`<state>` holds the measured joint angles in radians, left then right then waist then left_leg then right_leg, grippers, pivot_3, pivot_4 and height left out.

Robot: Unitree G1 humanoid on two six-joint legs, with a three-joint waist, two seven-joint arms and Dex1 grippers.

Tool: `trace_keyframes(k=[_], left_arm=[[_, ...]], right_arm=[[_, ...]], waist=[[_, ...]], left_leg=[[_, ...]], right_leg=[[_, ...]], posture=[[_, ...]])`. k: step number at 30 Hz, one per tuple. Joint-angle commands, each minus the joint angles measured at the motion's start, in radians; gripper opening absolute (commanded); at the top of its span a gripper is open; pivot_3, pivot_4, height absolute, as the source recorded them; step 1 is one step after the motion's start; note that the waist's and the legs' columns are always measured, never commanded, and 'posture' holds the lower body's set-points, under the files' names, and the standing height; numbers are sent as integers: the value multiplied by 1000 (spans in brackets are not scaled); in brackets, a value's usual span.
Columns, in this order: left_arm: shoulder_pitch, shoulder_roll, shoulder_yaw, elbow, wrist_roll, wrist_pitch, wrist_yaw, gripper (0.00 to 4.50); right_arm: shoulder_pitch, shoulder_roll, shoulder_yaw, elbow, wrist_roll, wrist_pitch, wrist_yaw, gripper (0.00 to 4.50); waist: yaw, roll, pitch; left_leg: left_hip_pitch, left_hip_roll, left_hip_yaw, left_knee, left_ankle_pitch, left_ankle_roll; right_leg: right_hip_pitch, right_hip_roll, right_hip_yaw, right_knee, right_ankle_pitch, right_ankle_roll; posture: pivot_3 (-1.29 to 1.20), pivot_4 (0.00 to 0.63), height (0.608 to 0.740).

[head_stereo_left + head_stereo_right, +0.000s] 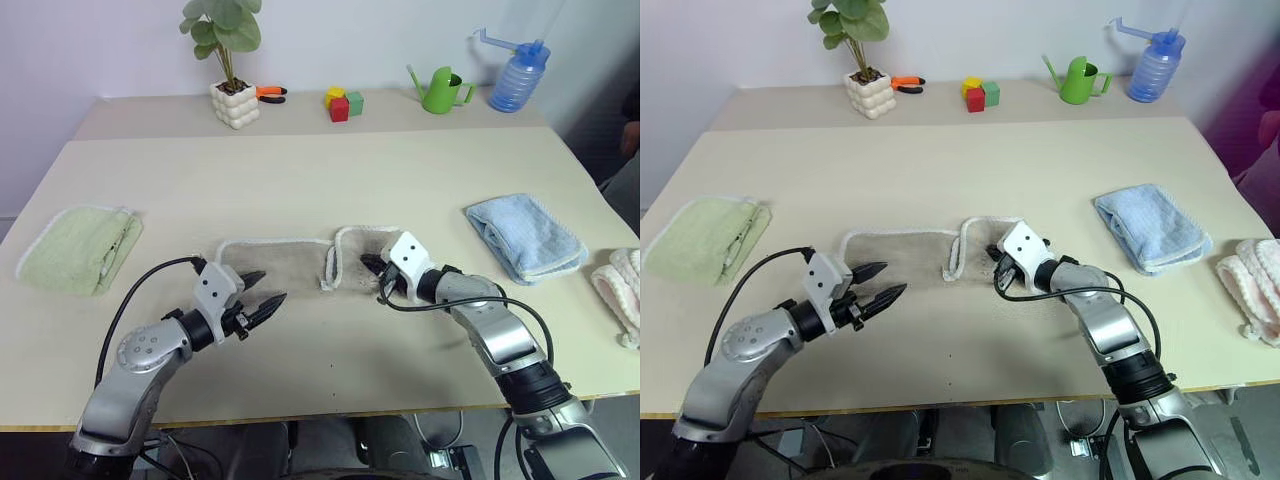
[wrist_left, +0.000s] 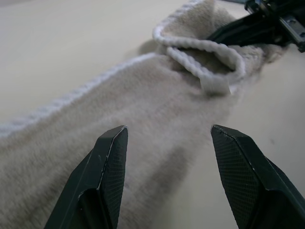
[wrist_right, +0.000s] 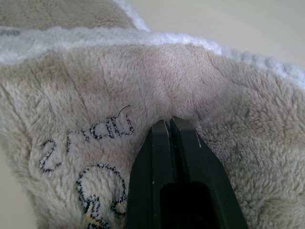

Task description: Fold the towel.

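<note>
The beige towel with white edging lies lengthwise across the middle of the table. Its right end is folded back into a raised hump. My right gripper is shut, and its tips press into that hump; in the right wrist view the fingers lie flush together against the pile, beside black stitched lettering. My left gripper hangs open just above the towel's near left part. Between its fingers the left wrist view shows the towel's near edge and bare table.
A folded light green towel lies at the left, a light blue one at the right, and a pale pink cloth at the right edge. Along the back stand a potted plant, orange pliers, toy blocks, a green watering can and a blue bottle.
</note>
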<state>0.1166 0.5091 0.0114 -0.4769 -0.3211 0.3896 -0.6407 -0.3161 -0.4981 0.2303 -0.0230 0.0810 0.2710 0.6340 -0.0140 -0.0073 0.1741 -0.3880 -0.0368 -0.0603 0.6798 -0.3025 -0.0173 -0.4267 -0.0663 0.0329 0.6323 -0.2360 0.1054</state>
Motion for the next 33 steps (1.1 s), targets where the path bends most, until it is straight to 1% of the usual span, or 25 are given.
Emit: trace_keyframes(k=[1,4,5,6,8,11,12,15,17,19,22,26,30,33], left_arm=[[65,-5,51,-94,-57,52,31,2838],[132,-18,98,-147,-137,147,68,2838],[155,-31,124,-164,-181,195,91,3338],[175,-44,148,-183,-227,230,108,3653],[199,-71,195,-216,-318,292,145,4500],[221,-100,249,-246,-430,391,219,4500],[238,-104,253,-252,-449,434,251,4500],[254,-137,261,-252,-495,517,356,4500],[248,-182,280,-246,-552,541,423,4500],[235,-247,315,-231,-647,557,510,4500],[206,-300,350,-201,-716,564,616,4500],[114,-356,402,-111,-809,542,788,4500],[21,-369,382,-49,-859,528,868,4500],[-28,-378,380,-8,-866,502,912,3682]], right_arm=[[-29,16,-64,-51,49,8,10,67],[-67,-9,-93,-116,90,20,63,839],[-79,-32,-86,-143,87,16,94,1321],[-90,-52,-80,-167,86,12,122,1825],[-108,-81,-64,-204,84,7,167,2787],[-127,-113,-28,-236,54,-30,218,4273],[-132,-122,-9,-241,31,-59,233,4488],[-142,-114,10,-235,17,-86,245,4488],[-144,-107,19,-225,4,-101,246,4488],[-142,-104,33,-218,-13,-119,248,4488],[-136,-98,43,-220,-25,-131,249,4488],[-128,-82,54,-245,-31,-129,247,4488],[-112,-70,67,-269,-44,-129,241,4488],[-87,-73,73,-297,-45,-123,247,4500]], waist=[[0,0,0],[0,1,1],[1,1,1],[0,1,1],[1,1,1],[3,0,1],[3,0,1],[1,0,1],[2,1,0],[3,1,0],[6,1,0],[6,1,0],[5,1,0],[5,1,0]], left_leg=[[0,0,0,0,0,0],[0,0,0,0,0,0],[0,0,0,0,0,0],[0,0,0,0,0,0],[0,0,0,0,0,0],[0,0,-1,0,0,0],[0,0,-1,1,0,0],[0,0,-1,1,0,0],[0,0,-1,1,0,0],[0,0,-1,1,0,0],[0,0,-1,1,0,0],[2,-1,-1,1,1,-1],[6,0,-2,1,1,-2],[10,0,-2,0,1,-2]], right_leg=[[0,0,0,0,0,0],[0,0,0,0,0,0],[0,0,0,0,0,0],[0,0,0,0,0,0],[0,0,0,0,0,0],[1,0,-1,0,0,0],[1,0,-2,-1,0,0],[1,0,-1,-1,0,0],[1,0,-1,-1,0,0],[1,0,-1,-1,0,0],[2,-1,-1,-1,0,0],[3,0,-1,0,-1,-2],[7,1,-2,0,-1,-5],[11,1,-2,-1,-1,-5]], posture=[[0,150,727],[0,150,727],[0,150,727],[0,150,727],[0,150,727],[0,150,727],[0,150,727],[0,150,727],[0,150,727],[0,150,727],[0,150,727],[0,150,727],[0,150,727],[0,150,727]])
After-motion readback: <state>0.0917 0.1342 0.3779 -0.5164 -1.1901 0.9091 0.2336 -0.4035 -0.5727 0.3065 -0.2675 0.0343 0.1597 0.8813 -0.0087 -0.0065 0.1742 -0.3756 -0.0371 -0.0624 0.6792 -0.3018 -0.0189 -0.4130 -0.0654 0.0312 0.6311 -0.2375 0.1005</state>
